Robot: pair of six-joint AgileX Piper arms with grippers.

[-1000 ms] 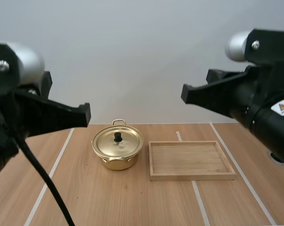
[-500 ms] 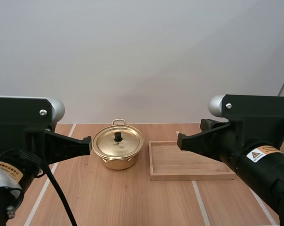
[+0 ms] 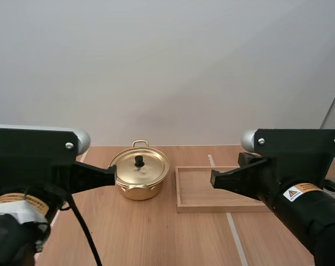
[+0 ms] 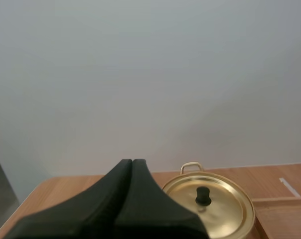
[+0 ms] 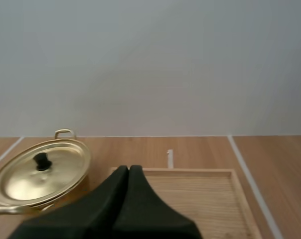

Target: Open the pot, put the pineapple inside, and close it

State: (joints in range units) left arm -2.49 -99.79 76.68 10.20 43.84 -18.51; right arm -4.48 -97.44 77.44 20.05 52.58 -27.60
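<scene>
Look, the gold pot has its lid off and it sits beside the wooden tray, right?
Not quite: the lid is on the pot, not off, with its black knob sticking up in the middle. The high view shows it. The rest is right: the gold pot sits beside the wooden tray.

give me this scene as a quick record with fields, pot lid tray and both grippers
pot: gold, on the table, left of the tray, a narrow gap between them
lid: on the pot, black knob up
tray: wooden, flat on the table
left gripper: shut on nothing, raised, pointing towards the pot
right gripper: shut on nothing, raised, on the tray's side
task stage: pot not yet opened
</scene>
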